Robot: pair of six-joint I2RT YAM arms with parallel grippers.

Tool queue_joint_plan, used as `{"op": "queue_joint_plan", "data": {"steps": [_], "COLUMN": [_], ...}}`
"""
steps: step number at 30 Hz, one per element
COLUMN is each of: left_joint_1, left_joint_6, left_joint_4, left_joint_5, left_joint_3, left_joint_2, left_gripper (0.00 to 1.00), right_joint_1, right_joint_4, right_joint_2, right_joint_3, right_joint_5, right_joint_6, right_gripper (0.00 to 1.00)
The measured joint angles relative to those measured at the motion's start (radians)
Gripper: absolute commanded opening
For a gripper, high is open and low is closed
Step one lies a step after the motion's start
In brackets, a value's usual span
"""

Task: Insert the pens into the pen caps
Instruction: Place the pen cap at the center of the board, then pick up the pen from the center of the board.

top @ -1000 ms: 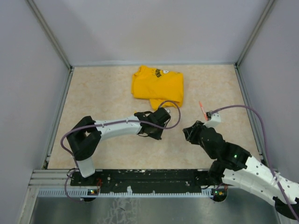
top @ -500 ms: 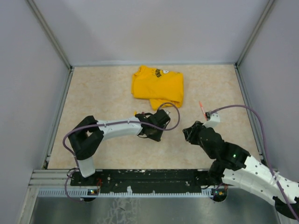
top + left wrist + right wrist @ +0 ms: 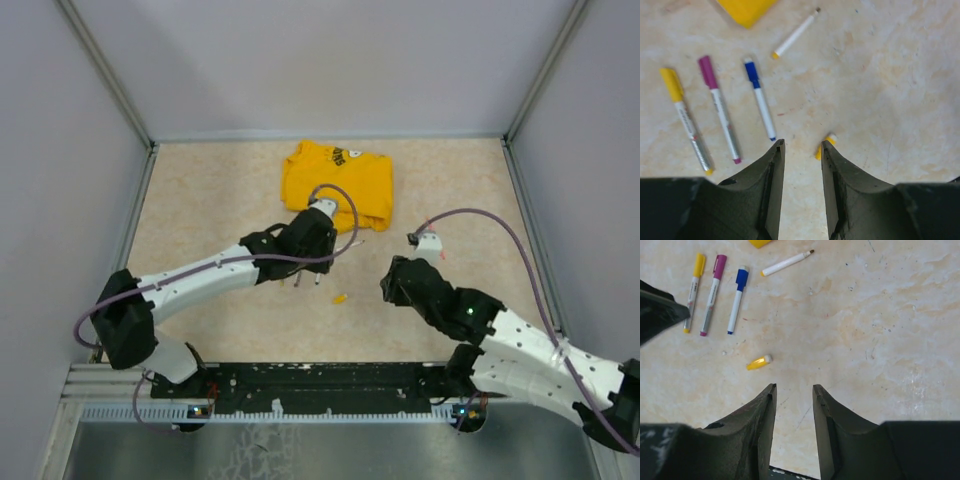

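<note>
Three capped pens lie side by side in the left wrist view: yellow-capped (image 3: 685, 120), magenta-capped (image 3: 720, 110) and blue-capped (image 3: 760, 100). An uncapped white pen (image 3: 795, 34) lies beyond them near the yellow T-shirt (image 3: 745, 9). A loose yellow cap (image 3: 825, 146) lies on the table between my grippers. My left gripper (image 3: 802, 142) is open and empty above the table. My right gripper (image 3: 793, 386) is open and empty, with the yellow cap (image 3: 759, 362) just ahead to its left. The right wrist view also shows the pens (image 3: 713, 292) and the uncapped pen (image 3: 787, 263).
The folded yellow T-shirt (image 3: 338, 180) lies at the back middle. The yellow cap (image 3: 340, 298) lies between my left gripper (image 3: 300, 262) and right gripper (image 3: 388, 288). Grey walls enclose the table on three sides. A left finger (image 3: 660, 310) shows in the right wrist view.
My left arm has stretched out and swung toward the T-shirt, uncovering the pens and the yellow cap. My right arm has shifted a little left.
</note>
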Motion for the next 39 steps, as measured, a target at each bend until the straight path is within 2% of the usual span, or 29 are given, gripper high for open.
{"op": "queue_joint_plan", "data": {"steps": [4,9,12,15,22,27,33,39], "left_joint_1": [0.123,0.257,0.277,0.28,0.282,0.282,0.286,0.286], "left_joint_6": [0.027,0.072,0.106,0.132,0.164,0.171,0.188,0.2], "left_joint_4": [0.03,0.028,0.024,0.024,0.023,0.017,0.016,0.016], "left_joint_5": [0.017,0.026,0.024,0.022,0.02,0.0,-0.029,-0.044], "left_joint_3": [-0.042,-0.109,-0.131,-0.154,-0.241,-0.275,-0.306,-0.332], "left_joint_2": [-0.073,-0.149,-0.208,-0.263,-0.357,-0.379,-0.394,-0.417], "left_gripper": [0.4,0.41,0.41,0.42,0.42,0.43,0.43,0.43], "right_joint_1": [-0.057,-0.266,-0.339,-0.352,-0.353,-0.353,-0.35,-0.317], "right_joint_4": [0.045,0.122,0.164,0.178,0.26,0.284,0.335,0.314], "right_joint_2": [0.163,0.357,0.438,0.525,0.656,0.754,0.842,0.93], "right_joint_3": [0.071,0.154,0.186,0.245,0.306,0.363,0.377,0.44], "right_joint_5": [-0.069,-0.334,-0.429,-0.485,-0.513,-0.473,-0.407,-0.279], "right_joint_6": [-0.094,-0.27,-0.366,-0.455,-0.535,-0.452,-0.213,-0.008], "right_gripper": [0.41,0.44,0.45,0.45,0.46,0.46,0.48,0.48]}}
